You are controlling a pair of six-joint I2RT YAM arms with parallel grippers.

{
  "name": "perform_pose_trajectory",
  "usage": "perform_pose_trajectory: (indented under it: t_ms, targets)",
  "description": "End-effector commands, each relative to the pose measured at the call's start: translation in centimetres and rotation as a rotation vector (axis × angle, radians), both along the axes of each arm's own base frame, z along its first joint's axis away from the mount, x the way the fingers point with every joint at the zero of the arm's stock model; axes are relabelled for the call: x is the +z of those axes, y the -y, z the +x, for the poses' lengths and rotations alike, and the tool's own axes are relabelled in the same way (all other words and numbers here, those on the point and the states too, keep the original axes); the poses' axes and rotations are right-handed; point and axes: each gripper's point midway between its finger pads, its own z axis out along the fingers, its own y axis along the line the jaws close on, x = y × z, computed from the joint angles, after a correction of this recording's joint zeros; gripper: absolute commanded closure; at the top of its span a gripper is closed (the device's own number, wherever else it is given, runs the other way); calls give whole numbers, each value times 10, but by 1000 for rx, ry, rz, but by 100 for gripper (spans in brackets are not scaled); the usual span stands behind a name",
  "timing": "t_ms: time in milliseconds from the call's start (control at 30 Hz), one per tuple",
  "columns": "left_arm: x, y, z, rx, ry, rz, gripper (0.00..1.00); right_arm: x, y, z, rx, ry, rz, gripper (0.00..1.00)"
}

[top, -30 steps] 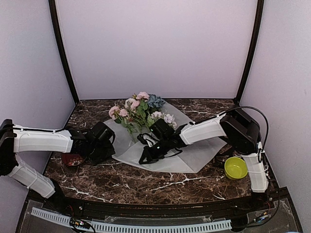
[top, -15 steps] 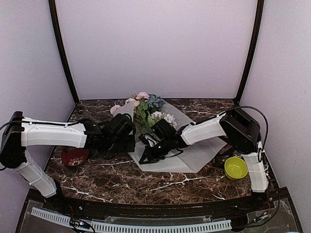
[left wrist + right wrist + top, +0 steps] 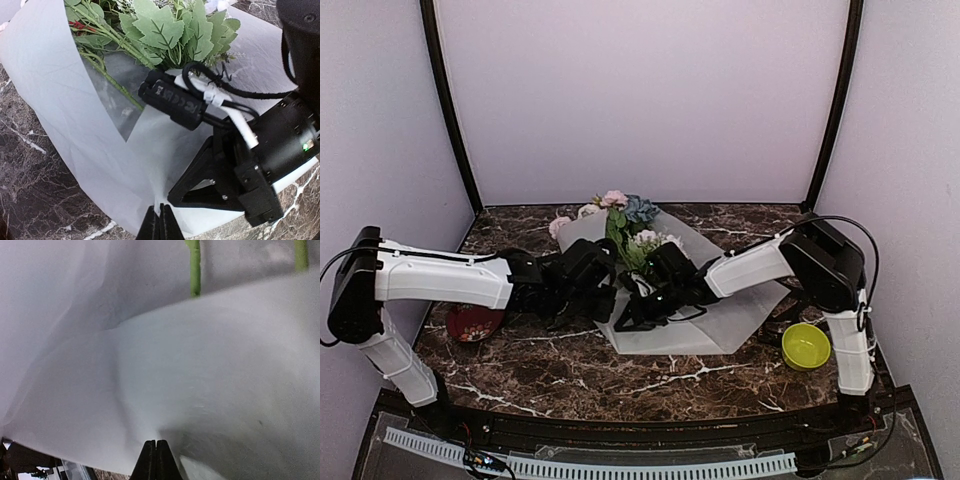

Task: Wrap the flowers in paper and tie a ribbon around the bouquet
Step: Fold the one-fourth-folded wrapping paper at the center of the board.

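Looking down at the flowers point(image 3: 620, 222), the bunch lay on the paper point(image 3: 725, 318) with its long axis running far to near. The blooms pointed at the back wall and the thin green stems point(image 3: 107, 80) ran toward the near edge. All of that sat around the middle of the dark marble table point(image 3: 570, 370).

The left edge of the sheet was curled up and over the stems, and that was my doing. My left gripper point(image 3: 160, 226) was pinched shut on the paper's edge, with the sheet rising straight off the tips. That arm was stretched low from its base on the left, forearm nearly level.

My right gripper point(image 3: 156, 456) was closed too, tips pressed together right against the paper. Honestly I couldn't tell if any of the sheet was caught between them. That arm came in from the right, elbow high, forearm sloping down to the middle. Both wrists ended up just beside each other near the stem end.
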Motion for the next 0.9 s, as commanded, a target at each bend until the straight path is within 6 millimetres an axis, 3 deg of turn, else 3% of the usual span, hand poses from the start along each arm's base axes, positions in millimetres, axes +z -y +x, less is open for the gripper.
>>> perform_pose_trajectory:
  t_ms: [0,100,200,333,467,633,733,867]
  targets:
    - [4,11,-2,-68,15,19,100,39,14,17,-69,60,70,100]
    - [2,17,-3,-107,2,27,100,41,29,16,-96,60,65,100]
    - [0,24,-3,-134,-4,33,100,30,36,16,-109,43,44,100]
    - [-3,37,-8,-213,-4,59,100,11,36,20,-122,4,39,100]
    - [-13,49,-19,-322,5,150,100,9,34,25,-133,-7,60,100]
    - [-32,44,-27,-375,-4,278,100,29,38,36,-152,51,65,100]
    - [-35,42,-27,-379,-1,293,100,58,47,51,-204,114,90,100]
    - [-37,43,-28,-387,4,292,100,71,67,65,-282,136,108,100]
